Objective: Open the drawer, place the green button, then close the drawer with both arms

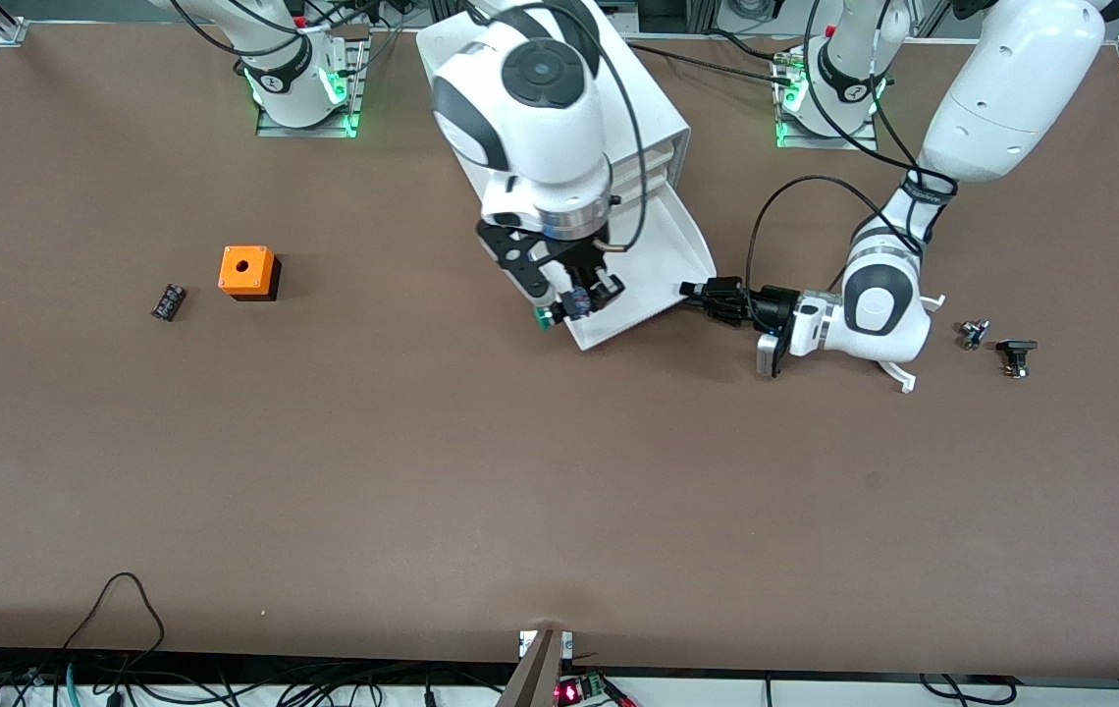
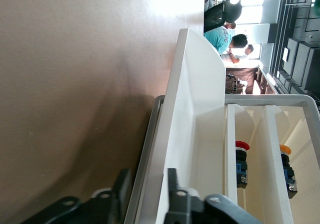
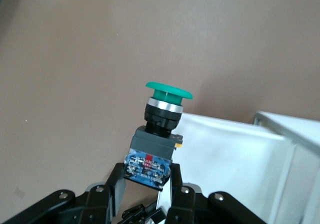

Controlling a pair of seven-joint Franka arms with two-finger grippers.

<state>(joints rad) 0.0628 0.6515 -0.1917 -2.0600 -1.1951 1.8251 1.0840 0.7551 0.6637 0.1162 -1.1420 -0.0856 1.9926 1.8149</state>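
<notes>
The white cabinet (image 1: pixel 660 120) stands between the arms' bases. Its lowest drawer (image 1: pixel 663 257) is pulled out toward the front camera. My right gripper (image 1: pixel 574 299) hangs over the drawer's corner nearest the camera, shut on the button (image 1: pixel 558 312). In the right wrist view the fingers (image 3: pixel 118 180) clamp the button's (image 3: pixel 159 129) blue and black body. Its green cap sticks out past the drawer's edge (image 3: pixel 235 151). My left gripper (image 1: pixel 693 292) lies low at the drawer's front, toward the left arm's end. Its fingers (image 2: pixel 121 185) straddle the drawer's front panel (image 2: pixel 197 109) and are opening to let go of it.
An orange cube with a hole (image 1: pixel 246 271) and a small black part (image 1: pixel 168 301) lie toward the right arm's end. Two small parts (image 1: pixel 974 334) (image 1: pixel 1016 355) lie beside the left arm. A red-capped button (image 2: pixel 242 163) and an orange-capped one (image 2: pixel 286 168) sit in white compartments.
</notes>
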